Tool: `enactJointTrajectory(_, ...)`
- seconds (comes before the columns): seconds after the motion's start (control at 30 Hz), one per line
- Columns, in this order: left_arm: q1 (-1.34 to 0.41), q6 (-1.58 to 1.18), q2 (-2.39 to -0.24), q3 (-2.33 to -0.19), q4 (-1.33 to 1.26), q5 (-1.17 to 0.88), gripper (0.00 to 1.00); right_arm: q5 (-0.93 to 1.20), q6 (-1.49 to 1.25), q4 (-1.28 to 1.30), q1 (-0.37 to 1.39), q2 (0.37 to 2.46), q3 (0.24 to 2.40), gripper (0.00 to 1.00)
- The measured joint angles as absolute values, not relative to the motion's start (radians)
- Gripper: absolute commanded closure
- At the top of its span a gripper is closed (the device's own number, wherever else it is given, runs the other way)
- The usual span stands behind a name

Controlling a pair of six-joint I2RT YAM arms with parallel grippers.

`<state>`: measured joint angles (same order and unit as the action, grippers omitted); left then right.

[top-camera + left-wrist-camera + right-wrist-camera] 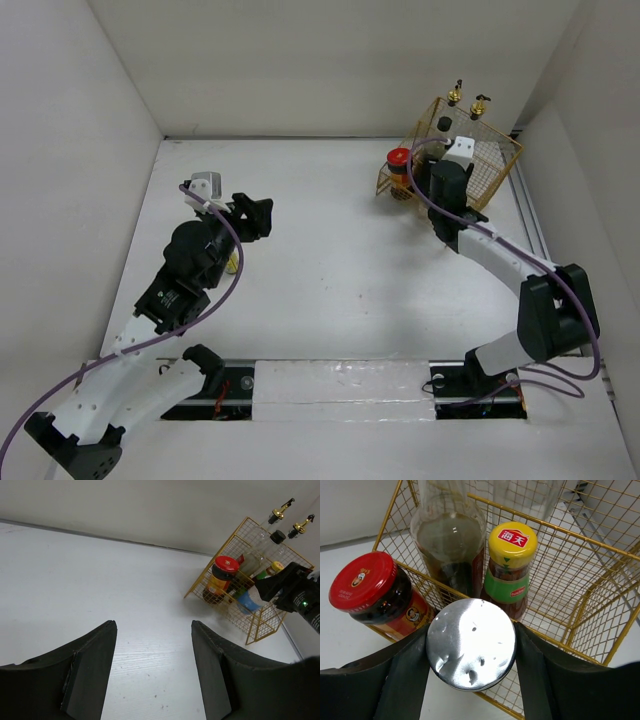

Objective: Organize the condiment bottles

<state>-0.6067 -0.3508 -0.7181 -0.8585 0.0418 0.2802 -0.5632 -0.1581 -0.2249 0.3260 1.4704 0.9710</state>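
My right gripper (472,630) is shut on the blue-labelled jar by its silver lid (470,652) and holds it over the front rail of the gold wire basket (570,580). The jar also shows in the left wrist view (246,600). Inside the basket stand a green yellow-capped bottle (512,545) and a tall bottle of dark liquid (451,545). A squat red-lidded jar (365,582) stands at the basket's left corner. Two clear gold-capped bottles (455,95) (481,103) rise at the back. My left gripper (153,625) is open and empty above bare table, far left of the basket.
The basket (470,150) stands in the far right corner against the white walls. A small yellowish thing (232,262) peeks out from under my left arm, mostly hidden. A rail runs along the right table edge.
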Motion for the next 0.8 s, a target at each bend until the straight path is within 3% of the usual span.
enactJointTrajectory(0.47,-0.607,-0.351,-0.718,-0.859,0.042,0.28,0.43,-0.525,-0.234,-0.339,0.315,1.592,0.994,0.76)
enactJointTrajectory(0.63,-0.607,-0.351,-0.718,-0.859,0.042,0.28,0.43,-0.532,-0.24,-0.377,0.32,1.6,0.982,0.31)
enactJointTrajectory(0.8,-0.607,-0.351,-0.723,-0.859,0.042,0.276,0.43,-0.514,-0.273,-0.375,0.327,1.578,0.967,0.14)
